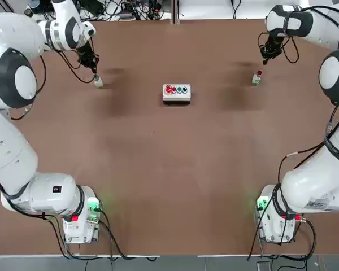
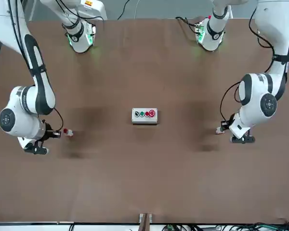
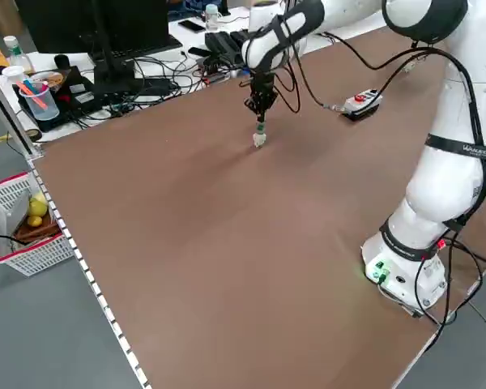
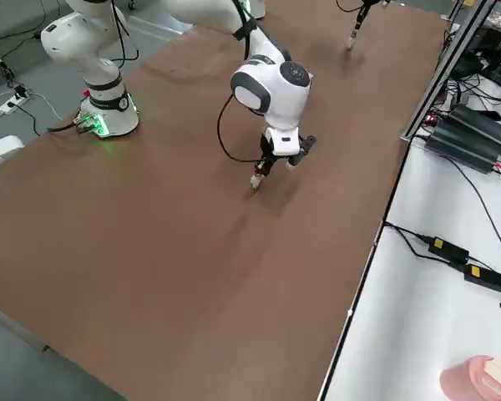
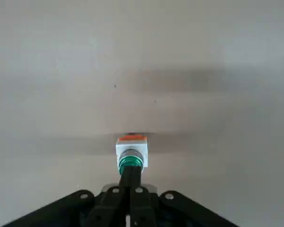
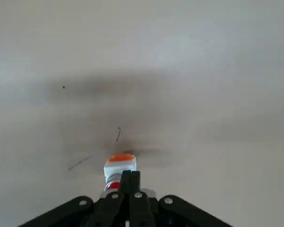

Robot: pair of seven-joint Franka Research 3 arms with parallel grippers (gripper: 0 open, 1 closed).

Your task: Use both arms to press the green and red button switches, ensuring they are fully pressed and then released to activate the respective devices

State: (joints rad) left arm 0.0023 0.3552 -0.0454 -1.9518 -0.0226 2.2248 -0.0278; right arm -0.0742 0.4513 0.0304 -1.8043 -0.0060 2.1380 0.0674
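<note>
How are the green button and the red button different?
The green button has a green cap, but the red button has a red one. The green button is under the left gripper, while the red button is under the right gripper. Both sit on small pale boxes, and both grippers are shut.

center table (image 1: 158, 152): passable | obstacle: white button box (image 1: 176, 93) between arms
</note>
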